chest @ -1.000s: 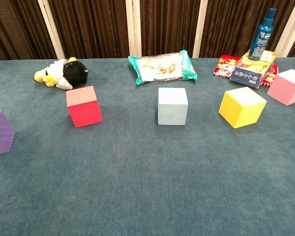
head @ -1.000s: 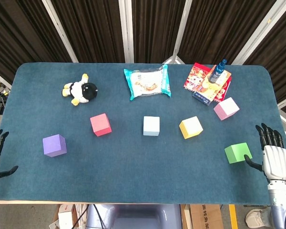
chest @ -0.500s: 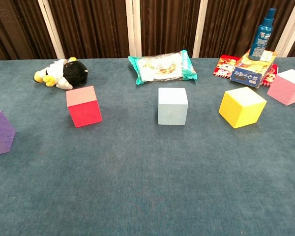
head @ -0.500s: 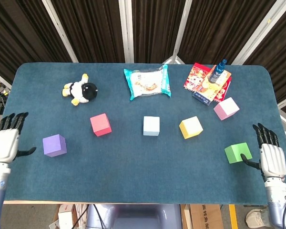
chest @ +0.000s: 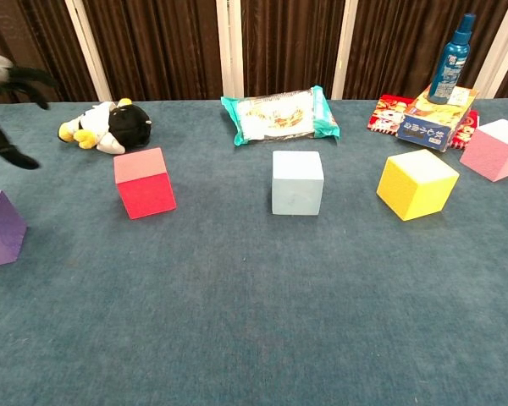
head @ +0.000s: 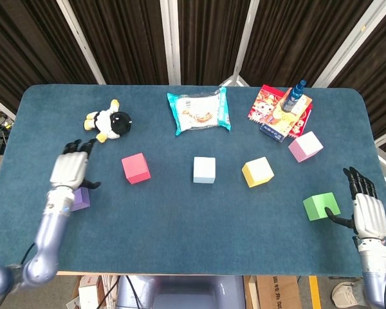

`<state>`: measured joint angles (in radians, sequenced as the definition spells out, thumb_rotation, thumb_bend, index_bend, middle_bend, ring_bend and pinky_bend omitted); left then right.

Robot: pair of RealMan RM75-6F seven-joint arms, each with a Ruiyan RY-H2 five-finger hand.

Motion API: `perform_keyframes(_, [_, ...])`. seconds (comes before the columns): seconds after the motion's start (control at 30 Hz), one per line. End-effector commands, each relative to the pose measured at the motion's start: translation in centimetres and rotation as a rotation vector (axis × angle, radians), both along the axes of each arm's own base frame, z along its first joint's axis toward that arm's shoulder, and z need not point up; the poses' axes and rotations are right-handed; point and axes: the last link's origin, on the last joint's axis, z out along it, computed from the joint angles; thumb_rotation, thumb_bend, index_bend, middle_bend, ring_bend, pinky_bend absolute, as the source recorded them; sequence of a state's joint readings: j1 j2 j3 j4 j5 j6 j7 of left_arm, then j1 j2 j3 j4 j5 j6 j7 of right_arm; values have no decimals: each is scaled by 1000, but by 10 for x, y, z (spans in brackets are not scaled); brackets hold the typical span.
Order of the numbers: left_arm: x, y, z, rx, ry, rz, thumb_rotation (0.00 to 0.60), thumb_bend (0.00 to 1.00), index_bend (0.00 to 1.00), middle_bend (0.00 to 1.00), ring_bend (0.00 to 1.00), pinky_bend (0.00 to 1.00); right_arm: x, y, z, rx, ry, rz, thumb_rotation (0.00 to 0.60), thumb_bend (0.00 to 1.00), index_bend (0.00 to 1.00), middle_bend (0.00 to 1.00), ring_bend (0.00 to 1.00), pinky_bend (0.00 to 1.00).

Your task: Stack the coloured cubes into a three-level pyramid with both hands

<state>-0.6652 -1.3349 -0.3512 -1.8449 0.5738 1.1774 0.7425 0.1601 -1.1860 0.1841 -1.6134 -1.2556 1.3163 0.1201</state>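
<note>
The left robot hand [head: 69, 170] hovers fingers-apart, empty, above the purple cube [head: 80, 198] at the counter's [head: 180, 219] left; the right robot hand [head: 367, 212] waits spread beside the green cube [head: 320, 206]. These cubes look light, rigid, smooth-faced — best pinched across opposite flat sides.

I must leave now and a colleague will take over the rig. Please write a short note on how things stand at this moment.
Left hand: open, fingers spread, holding nothing, over the purple cube, which it partly hides in the head view.
Right hand: open, at the table's right edge beside the green cube; whether it touches the cube is unclear.
The red cube, pale blue cube and yellow cube stand apart in a row across the blue cloth table; the pink cube is further back on the right.
Done: nothing is stacked.
Left: gather the six cubes and build all three levels.
</note>
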Motion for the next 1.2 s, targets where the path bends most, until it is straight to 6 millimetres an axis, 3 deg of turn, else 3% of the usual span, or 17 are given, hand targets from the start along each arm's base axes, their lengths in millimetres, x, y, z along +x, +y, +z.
perform_keyframes(0.03, [16, 12, -17, -23, -7, -2, 600, 172, 26, 155, 0, 30, -1, 0, 1, 1, -5, -2, 600, 258, 0, 0, 0, 0])
perform_keyframes(0.43, [31, 24, -54, -79, 6, 12, 600, 272, 32, 177, 0, 30, -4, 1, 4, -8, -25, -17, 600, 258, 0, 0, 0, 0])
perform_keyframes(0.8, [36, 32, -78, -119, 16, 25, 600, 278, 39, 191, 0, 30, -4, 1, 4, -1, -36, -22, 600, 258, 0, 0, 0, 0])
perform_keyframes(1.0, [35, 35, -88, -130, 23, 35, 600, 300, 50, 267, 1, 44, -3, 1, 3, 3, -43, -25, 600, 258, 0, 0, 0, 0])
perform_keyframes(1.2, [42, 38, -92, -119, 45, -30, 600, 389, 85, 323, 24, 83, -4, 1, 3, 4, -59, -40, 600, 258, 0, 0, 0, 0])
